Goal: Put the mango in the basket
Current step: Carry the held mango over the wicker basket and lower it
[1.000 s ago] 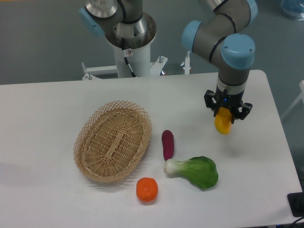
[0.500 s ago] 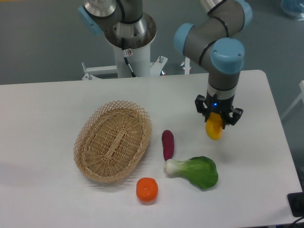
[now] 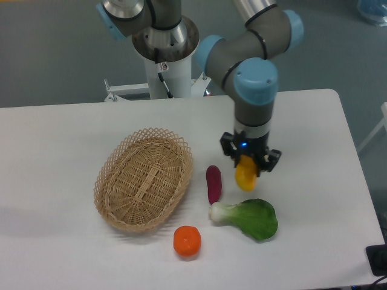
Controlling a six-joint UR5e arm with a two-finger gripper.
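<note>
My gripper is shut on the yellow-orange mango and holds it above the table, with the mango's lower end hanging below the fingers. It is just right of the dark purple vegetable and above the leafy green vegetable. The oval tan wicker basket lies on the table to the left, empty, well apart from the gripper.
A round orange fruit lies in front of the basket near the table's front edge. The robot's white base column stands behind the table. The table's right edge is at the far right.
My gripper has carried the mango leftward and slightly toward the front, from near the table's right side to just right of the purple vegetable.
</note>
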